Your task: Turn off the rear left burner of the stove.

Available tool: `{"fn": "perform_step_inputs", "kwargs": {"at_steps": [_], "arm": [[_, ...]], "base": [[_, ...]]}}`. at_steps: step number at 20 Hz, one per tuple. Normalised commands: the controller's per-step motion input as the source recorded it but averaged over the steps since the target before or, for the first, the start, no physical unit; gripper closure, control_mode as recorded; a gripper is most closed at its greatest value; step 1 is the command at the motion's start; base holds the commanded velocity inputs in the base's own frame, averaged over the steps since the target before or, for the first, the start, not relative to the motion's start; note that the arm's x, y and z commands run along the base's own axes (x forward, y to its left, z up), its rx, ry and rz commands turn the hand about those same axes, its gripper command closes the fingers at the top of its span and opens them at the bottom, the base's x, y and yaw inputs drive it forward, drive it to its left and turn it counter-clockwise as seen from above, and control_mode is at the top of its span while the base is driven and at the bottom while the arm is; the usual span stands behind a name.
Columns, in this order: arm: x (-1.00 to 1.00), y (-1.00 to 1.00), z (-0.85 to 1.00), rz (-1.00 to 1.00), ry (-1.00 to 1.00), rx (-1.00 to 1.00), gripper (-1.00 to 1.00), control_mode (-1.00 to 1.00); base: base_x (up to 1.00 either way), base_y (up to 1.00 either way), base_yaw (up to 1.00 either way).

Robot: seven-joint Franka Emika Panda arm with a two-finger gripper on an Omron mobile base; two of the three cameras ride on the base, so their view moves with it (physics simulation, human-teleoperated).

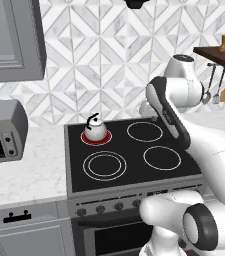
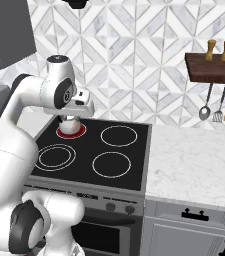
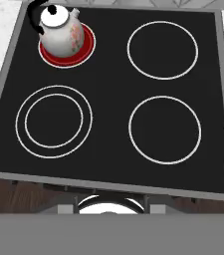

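Stove (image 1: 129, 172) top bare apart from kettle (image 3: 58, 32) on glowing rear left burner (image 3: 85, 49); marble counter (image 2: 194, 165) alongside. Finger state: cannot tell.

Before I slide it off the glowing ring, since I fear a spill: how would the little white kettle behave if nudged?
The kettle would probably slide easily, since it sits on the stove's smooth black glass. Its rounded body and high arched handle suggest it could tip if pushed near the top. It may be hot: the rear left burner under it glows red.
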Motion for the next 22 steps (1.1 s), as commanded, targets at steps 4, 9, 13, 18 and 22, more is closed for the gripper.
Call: {"fn": "perform_step_inputs", "kwargs": {"at_steps": [4,9,13,18,22], "arm": [[-0.05,0.13,-0.19,0.02,0.03,-0.12,-1.00,-1.00],[-0.35,0.49,-0.61,0.13,0.05,-0.33,-1.00,-1.00],[-0.48,0.83,-0.72,0.26,0.07,-0.46,-1.00,-1.00],[-0.52,1.00,-0.73,0.37,0.10,-0.57,-1.00,-1.00],[-0.38,1.00,-0.81,0.42,0.09,-0.59,-1.00,-1.00]], "base": [[0.00,0.00,0.00],[0.00,0.00,0.00],[0.00,0.00,0.00],[0.00,0.00,0.00],[0.00,0.00,0.00]]}}
